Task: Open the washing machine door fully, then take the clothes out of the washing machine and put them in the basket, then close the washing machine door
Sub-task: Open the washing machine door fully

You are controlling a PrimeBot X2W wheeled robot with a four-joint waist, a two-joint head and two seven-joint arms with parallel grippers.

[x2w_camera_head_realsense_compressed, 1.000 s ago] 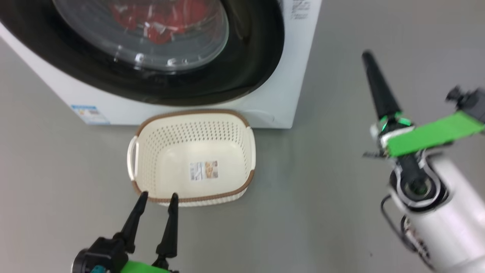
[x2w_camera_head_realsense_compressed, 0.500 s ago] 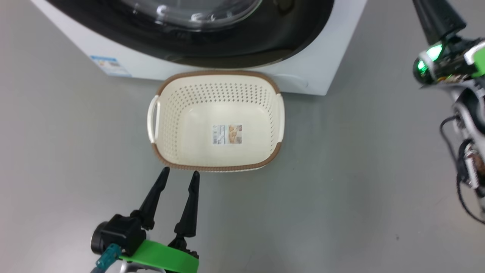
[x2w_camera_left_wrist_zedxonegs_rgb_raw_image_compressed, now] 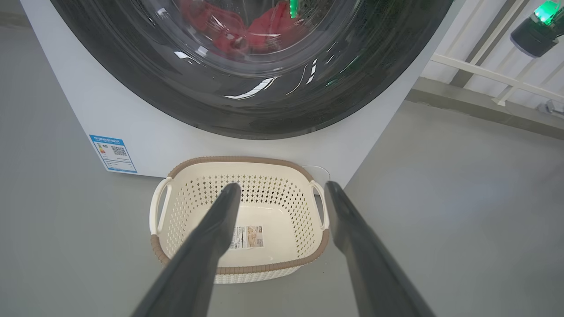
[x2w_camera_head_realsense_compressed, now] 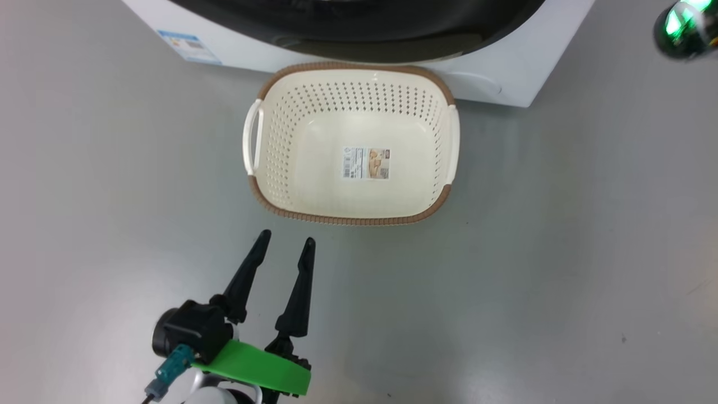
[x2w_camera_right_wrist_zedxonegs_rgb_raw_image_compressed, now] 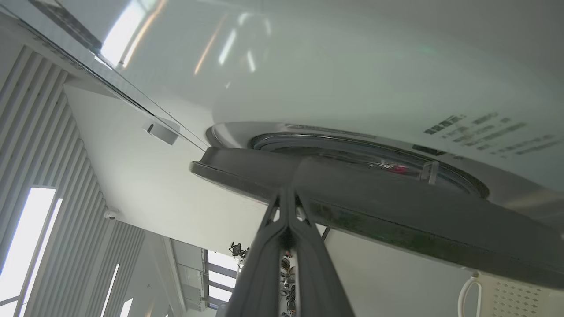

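The washing machine [x2w_camera_left_wrist_zedxonegs_rgb_raw_image_compressed: 79,105] stands white on the grey floor. Its door [x2w_camera_left_wrist_zedxonegs_rgb_raw_image_compressed: 132,83] has a glossy black rim, and the red clothes [x2w_camera_left_wrist_zedxonegs_rgb_raw_image_compressed: 264,33] show behind the glass. The cream basket [x2w_camera_head_realsense_compressed: 348,220] with a brown rim sits empty right in front of the washer. My left gripper [x2w_camera_head_realsense_compressed: 286,238] hovers open just short of the basket's near rim, with nothing between its fingers. My right gripper [x2w_camera_right_wrist_zedxonegs_rgb_raw_image_compressed: 287,193] is shut, its tips at the edge of the door [x2w_camera_right_wrist_zedxonegs_rgb_raw_image_compressed: 396,220], which stands slightly off the washer's white front [x2w_camera_right_wrist_zedxonegs_rgb_raw_image_compressed: 352,66]. I cannot tell whether the tips touch it.
Bare grey floor lies left and right of the basket. A blue label [x2w_camera_head_realsense_compressed: 188,44] marks the washer's lower left corner. My right wrist's green light [x2w_camera_head_realsense_compressed: 684,22] glows at the top right. White railings [x2w_camera_left_wrist_zedxonegs_rgb_raw_image_compressed: 484,75] run behind the washer's right side.
The head camera has swung down, so washer and basket slid up the picture. My right arm moved toward the top right corner. The left gripper stays open.
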